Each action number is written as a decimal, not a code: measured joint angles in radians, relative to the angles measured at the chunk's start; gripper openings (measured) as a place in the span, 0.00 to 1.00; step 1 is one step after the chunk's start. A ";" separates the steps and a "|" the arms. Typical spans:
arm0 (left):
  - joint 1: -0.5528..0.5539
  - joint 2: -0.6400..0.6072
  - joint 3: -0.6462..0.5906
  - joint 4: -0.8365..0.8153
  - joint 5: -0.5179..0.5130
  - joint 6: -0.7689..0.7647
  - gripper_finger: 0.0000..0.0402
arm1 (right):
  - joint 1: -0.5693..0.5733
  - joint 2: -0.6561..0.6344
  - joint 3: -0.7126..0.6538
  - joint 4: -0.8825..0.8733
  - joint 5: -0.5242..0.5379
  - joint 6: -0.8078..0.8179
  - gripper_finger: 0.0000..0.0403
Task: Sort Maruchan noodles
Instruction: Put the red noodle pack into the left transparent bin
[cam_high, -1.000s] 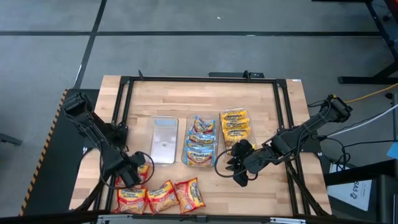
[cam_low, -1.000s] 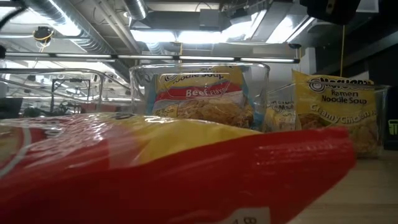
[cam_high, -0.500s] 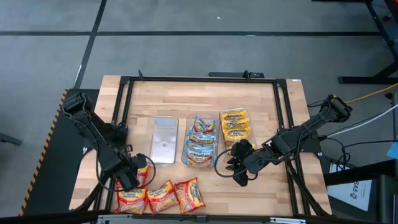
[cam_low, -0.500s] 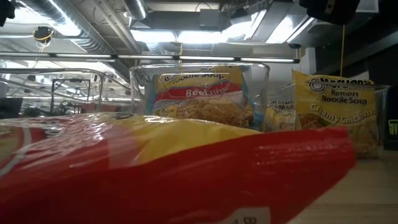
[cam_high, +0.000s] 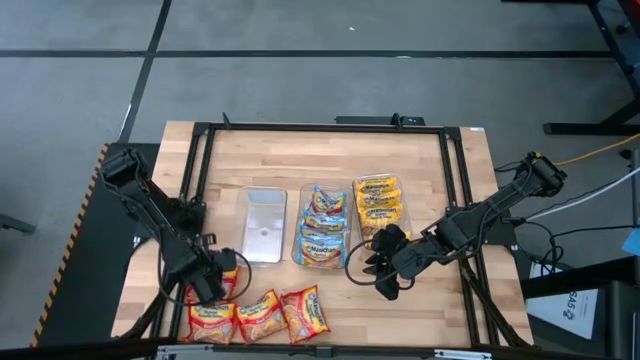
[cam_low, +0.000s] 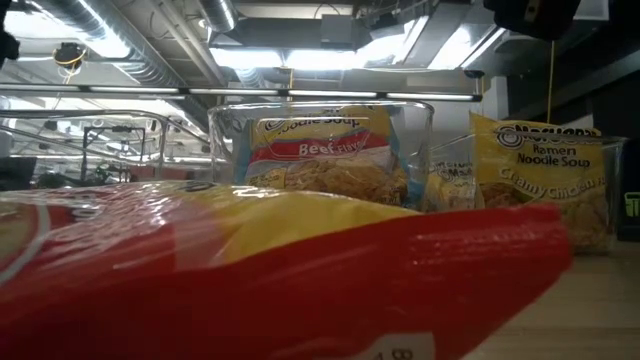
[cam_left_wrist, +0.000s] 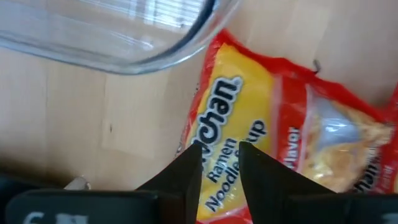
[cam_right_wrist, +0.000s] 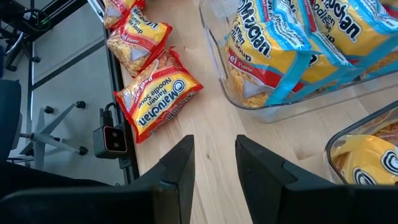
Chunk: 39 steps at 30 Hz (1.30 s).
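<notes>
My left gripper (cam_high: 206, 287) points down near the table's front left, open, its fingers over a red Maruchan packet (cam_left_wrist: 249, 118) that lies flat beside the empty clear tub (cam_high: 263, 226). Three more red packets (cam_high: 258, 316) lie in a row along the near edge. The middle tub (cam_high: 323, 230) holds blue-trimmed packets and the right tub (cam_high: 379, 205) holds yellow ones. My right gripper (cam_right_wrist: 214, 152) hangs open over bare wood near the right tub, holding nothing. My left gripper stands open over the printed face of the red packet (cam_left_wrist: 219, 134), coming from above, one fingertip (cam_left_wrist: 189, 167) on either side of the lettering. Whether the tips touch the wrapper I cannot tell. The packet lies flat on the table.
A black frame rail (cam_high: 320, 128) runs around the table top. A small black camera (cam_right_wrist: 113, 138) sits at the near edge. In the low view one red packet (cam_low: 280, 280) fills the foreground before the tubs. Bare wood lies behind the tubs.
My left gripper has rolled a little about its downward line while staying over the red packet. The packets and tubs lie as before.
</notes>
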 joint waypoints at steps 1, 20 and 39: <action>0.000 0.000 -0.011 0.004 0.000 0.000 0.25 | 0.000 0.000 0.000 0.000 0.000 0.000 0.29; 0.012 -0.002 -0.131 0.070 0.040 -0.084 0.28 | 0.000 0.000 0.000 0.000 0.000 0.000 0.29; 0.012 0.000 -0.133 0.155 0.014 -0.011 0.09 | 0.000 0.001 0.000 0.000 0.001 -0.003 0.29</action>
